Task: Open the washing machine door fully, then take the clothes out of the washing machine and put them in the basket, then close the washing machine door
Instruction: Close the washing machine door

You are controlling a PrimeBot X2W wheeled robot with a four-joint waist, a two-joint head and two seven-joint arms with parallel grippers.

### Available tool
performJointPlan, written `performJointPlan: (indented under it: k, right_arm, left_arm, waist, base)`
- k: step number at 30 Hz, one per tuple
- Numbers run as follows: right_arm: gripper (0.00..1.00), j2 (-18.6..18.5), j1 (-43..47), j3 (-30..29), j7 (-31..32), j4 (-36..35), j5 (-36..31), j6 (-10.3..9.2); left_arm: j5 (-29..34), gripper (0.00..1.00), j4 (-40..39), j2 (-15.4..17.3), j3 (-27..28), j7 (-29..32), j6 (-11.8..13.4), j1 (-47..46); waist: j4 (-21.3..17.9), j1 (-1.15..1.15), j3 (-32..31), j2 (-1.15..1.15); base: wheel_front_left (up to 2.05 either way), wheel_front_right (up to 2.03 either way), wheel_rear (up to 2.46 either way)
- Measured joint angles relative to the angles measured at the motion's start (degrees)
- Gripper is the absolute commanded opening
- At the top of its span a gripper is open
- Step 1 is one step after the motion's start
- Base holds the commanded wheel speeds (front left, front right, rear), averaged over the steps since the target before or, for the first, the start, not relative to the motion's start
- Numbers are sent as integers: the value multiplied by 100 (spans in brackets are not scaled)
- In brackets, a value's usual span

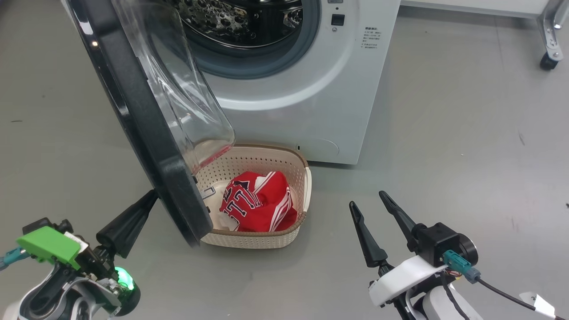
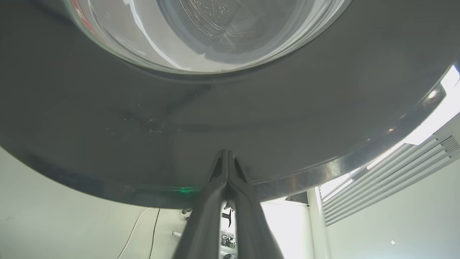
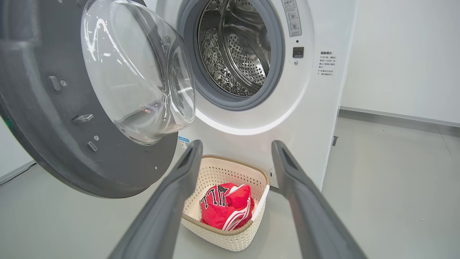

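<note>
The washing machine (image 1: 311,102) stands with its steel drum (image 3: 237,54) showing no garments inside. The washing machine door (image 1: 146,133) hangs open, swung out toward me, its glass bowl (image 3: 136,79) facing the mouth. On the floor below the door sits the basket (image 1: 249,240), and the red clothes (image 1: 262,202) lie in it. My left gripper (image 1: 151,196) is shut, its tips against the outer black face of the door (image 2: 107,108) near the lower edge. My right gripper (image 1: 367,199) is open and holds nothing, right of the basket (image 3: 230,241) and pointing at the front of the washing machine.
Grey floor (image 1: 466,155) spreads around the machine, with open room to the right. A wheeled metal frame leg (image 1: 549,44) stands at the far right behind the machine. A white wall (image 3: 402,54) runs to the right of the machine.
</note>
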Motion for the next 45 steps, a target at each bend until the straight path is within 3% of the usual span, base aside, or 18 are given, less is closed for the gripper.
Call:
performJointPlan:
  k: [22,45]
  right_arm:
    - [100,-3,-205,45,0,-83,11,-51]
    - [100,-2,-372,136,0,-269,70,-110]
  left_arm:
    - [-22,0,-45,1,-86,-123,5,-146]
    - [-21,0,144,-56,342,-1022,48,-866]
  waist:
    - [-854,0,314,0]
    - [-2053,0,804,0]
  base:
    - [0,0,0]
    - [0,0,0]
